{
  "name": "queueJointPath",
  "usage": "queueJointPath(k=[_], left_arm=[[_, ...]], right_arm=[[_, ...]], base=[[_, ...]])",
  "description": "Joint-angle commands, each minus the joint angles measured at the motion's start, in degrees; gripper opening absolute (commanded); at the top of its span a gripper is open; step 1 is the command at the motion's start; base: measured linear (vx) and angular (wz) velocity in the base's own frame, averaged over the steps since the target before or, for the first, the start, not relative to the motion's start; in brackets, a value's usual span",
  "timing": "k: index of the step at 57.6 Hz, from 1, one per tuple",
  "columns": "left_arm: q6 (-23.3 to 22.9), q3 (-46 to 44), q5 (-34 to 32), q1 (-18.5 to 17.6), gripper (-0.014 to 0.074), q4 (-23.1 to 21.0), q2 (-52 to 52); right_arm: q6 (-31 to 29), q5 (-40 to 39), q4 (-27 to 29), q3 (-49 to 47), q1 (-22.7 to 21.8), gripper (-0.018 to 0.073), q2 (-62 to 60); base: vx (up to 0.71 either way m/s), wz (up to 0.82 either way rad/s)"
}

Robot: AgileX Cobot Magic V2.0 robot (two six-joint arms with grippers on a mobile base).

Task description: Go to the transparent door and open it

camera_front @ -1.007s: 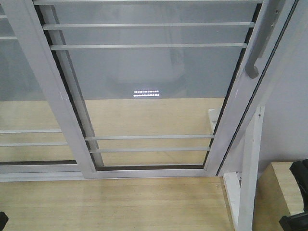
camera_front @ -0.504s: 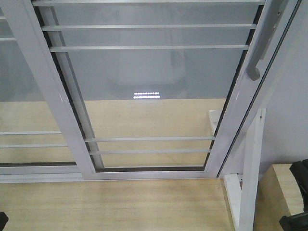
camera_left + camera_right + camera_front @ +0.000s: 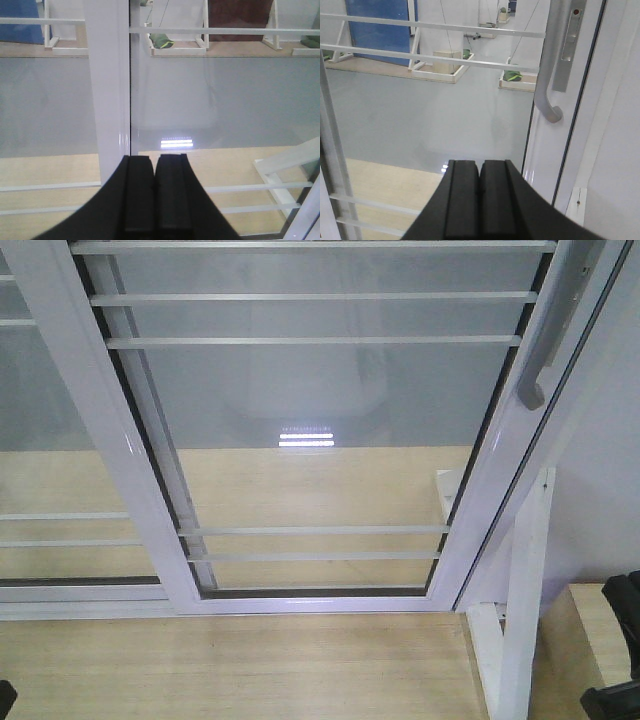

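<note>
The transparent door (image 3: 320, 410) fills the middle of the front view, straight ahead of the robot. It is clear glass in a glossy white frame crossed by thin white bars, and its top is cut off by the picture edge. Its curved grey handle (image 3: 547, 75) sits on the right side of the frame, beside a narrow metal lock plate (image 3: 567, 50). That plate carries a small red dot near its top and other marks too small to read. The right gripper (image 3: 480, 200) is pressed fully together with nothing between its black pads. It points at the glass just left of the handle, below it and not touching it. The left gripper (image 3: 155, 195) is likewise pressed together and empty, and it faces a white upright (image 3: 107, 90). Whether that upright belongs to the door or to the panel beside it cannot be told from the wrist view. A second barred glass panel (image 3: 50, 470) overlaps the door on the left and is cut off by the edge. A white post (image 3: 525, 590) stands to the right, near the door's lower corner. A bright two-line glare (image 3: 306, 438) lies on the glass. The wooden floor (image 3: 250, 660) runs up to the door's bottom rail. A dark object (image 3: 615, 640) at the lower right corner is cropped and cannot be made out. Through the glass, blurred, are a blue board (image 3: 380, 35) and a green bundle (image 3: 511, 76) lying on a low frame.
</note>
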Motion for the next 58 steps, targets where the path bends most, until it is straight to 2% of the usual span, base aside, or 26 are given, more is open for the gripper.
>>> queueJointPath(k=[1,30,42,58], left_arm=[[0.0,1.6,-4.6,-0.2,-0.0002,-0.8,-0.8],[0.0,1.6,-4.6,-0.2,-0.0002,-0.8,-0.8],[0.0,1.6,-4.6,-0.2,-0.0002,-0.8,-0.8],[-0.2,1.6,-10.4,-0.2,-0.0002,-1.3,-0.8]], right_arm=[[-0.2,-4.8,-0.1,0.8,-0.3,0.0000,-0.2],[-0.2,-4.8,-0.1,0.8,-0.3,0.0000,-0.2],[-4.3,-4.9,-1.6,0.8,-0.3,0.0000,-0.2],[-4.3,-4.8,-1.6,0.8,-0.3,0.0000,-0.2]], base=[[0.00,0.00],[0.00,0.00],[0.00,0.00],[0.00,0.00]])
